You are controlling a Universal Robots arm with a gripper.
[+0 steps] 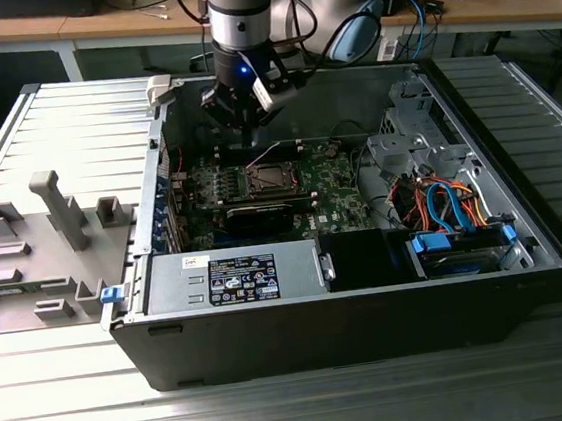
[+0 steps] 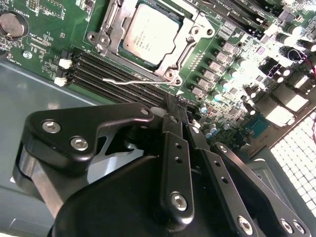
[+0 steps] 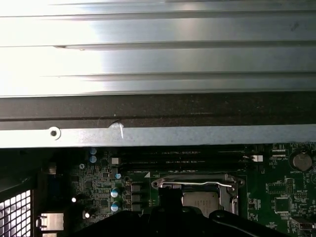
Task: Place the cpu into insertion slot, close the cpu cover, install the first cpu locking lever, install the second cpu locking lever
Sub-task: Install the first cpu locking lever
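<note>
Ribbed grey metal surface carrying open black computer case. Silver-grey square cpu seated in silver-rimmed insertion slot, thin silvery cpu cover closed around it. Black tool pinched shut, empty, hovering just beside socket. Advice: approach thin wire locking lever slowly, press squarely, avoid green motherboard.

arm above insertion slot | open computer case on table

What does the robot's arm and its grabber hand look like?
The arm is a fat round tube, silver-grey with a black band and a small blue light near the wrist. Dark cables hang beside it. The gripper is black metal, built from flat angular links joined with shiny silver screws.
</note>
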